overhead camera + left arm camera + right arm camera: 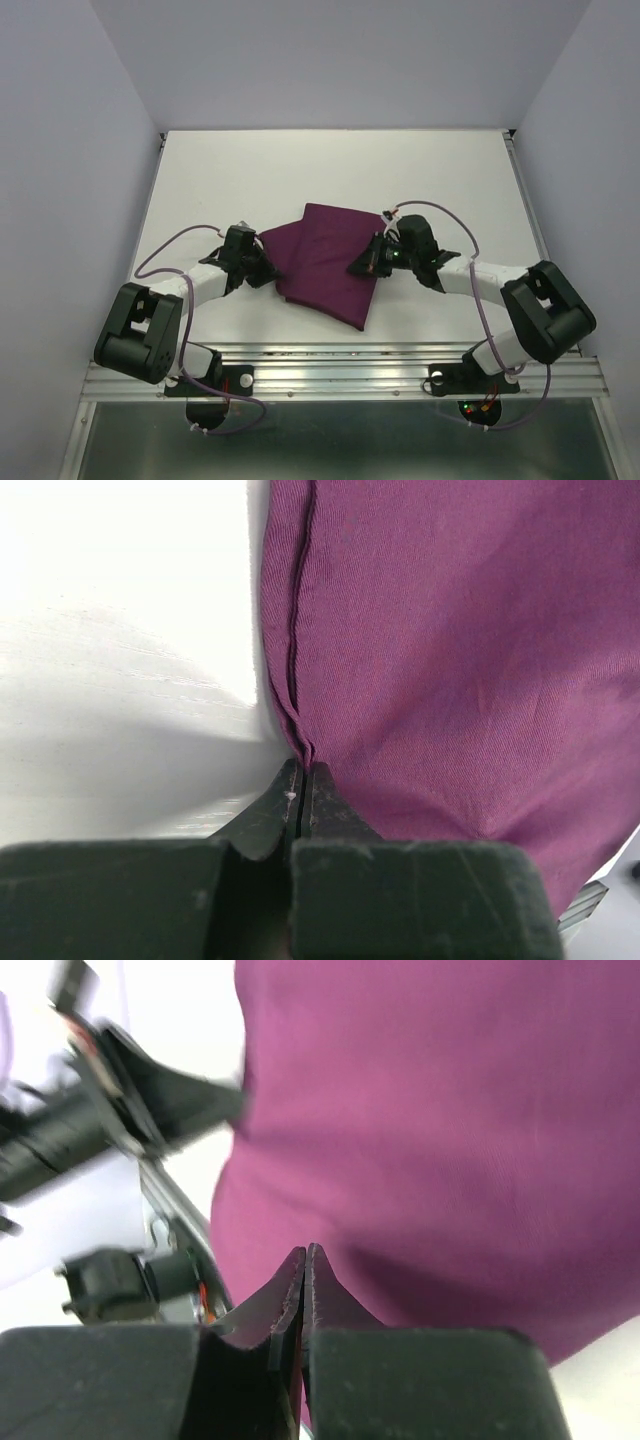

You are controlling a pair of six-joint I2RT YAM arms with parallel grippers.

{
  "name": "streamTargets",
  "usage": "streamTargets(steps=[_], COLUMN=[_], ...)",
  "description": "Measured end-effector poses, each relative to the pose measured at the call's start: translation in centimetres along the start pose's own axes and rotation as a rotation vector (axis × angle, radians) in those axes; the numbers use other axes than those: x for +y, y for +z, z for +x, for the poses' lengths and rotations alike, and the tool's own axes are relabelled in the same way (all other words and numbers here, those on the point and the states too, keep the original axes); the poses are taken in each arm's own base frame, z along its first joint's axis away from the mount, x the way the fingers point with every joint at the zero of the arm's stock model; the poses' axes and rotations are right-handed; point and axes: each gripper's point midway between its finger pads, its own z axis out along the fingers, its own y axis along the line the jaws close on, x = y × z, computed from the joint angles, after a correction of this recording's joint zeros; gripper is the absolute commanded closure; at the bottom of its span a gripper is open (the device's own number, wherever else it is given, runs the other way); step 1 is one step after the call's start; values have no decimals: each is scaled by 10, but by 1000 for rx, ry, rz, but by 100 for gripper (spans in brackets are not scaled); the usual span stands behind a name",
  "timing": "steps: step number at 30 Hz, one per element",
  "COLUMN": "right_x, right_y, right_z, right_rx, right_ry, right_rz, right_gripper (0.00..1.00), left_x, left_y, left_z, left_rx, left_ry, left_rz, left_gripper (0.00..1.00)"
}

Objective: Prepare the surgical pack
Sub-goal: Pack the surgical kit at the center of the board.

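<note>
The cloth (325, 265) lay on the table (330, 165) between both arms, long axis near-to-far. The left gripper (303, 775) pinched its left hem. The right gripper (368, 262) was clamped tight at its right edge, hold unclear.

The surgical pack (325, 262) lies on the table (300, 170) between left fingers (262, 825) and right fingers (262, 1312).

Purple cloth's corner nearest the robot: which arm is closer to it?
Right. The right fingers pinch the purple cloth at its right edge; the left fingers pinch its opposite edge, farther off.
</note>
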Motion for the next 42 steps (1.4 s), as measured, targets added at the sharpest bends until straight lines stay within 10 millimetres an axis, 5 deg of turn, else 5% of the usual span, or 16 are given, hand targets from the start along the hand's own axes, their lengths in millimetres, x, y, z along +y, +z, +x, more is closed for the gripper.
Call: streamTargets(steps=[5,12,17,20,24,28,34,42], right_x=[-39,-31,6,21,-6,-12,-6,18], right_y=[15,15,-2,-2,7,15,16,19], right_z=[47,44,41,59,107,109,91,-46], right_rx=[107,133,139,183,307,328,312,52], right_ry=[96,12,-104,-139,-98,-79,-168,-187], right_rz=[37,28,-43,-98,-77,-98,-64,-72], right_gripper=[99,99,99,99,99,99,99,99], left_x=[1,1,1,0,-1,1,0,-1], left_y=[0,-2,-5,-5,-6,-7,-10,-12], left_z=[-1,-3,-4,-5,-6,-7,-9,-11], left_rx=[-2,-6,-9,-11,-9,-9,-22,-32], left_ry=[-2,-2,-3,-2,-3,-3,-3,-1], left_rz=[-7,-21,-27,-30,-38,-48,-50,-44], left_gripper=[100,100,100,100,100,100,100,100])
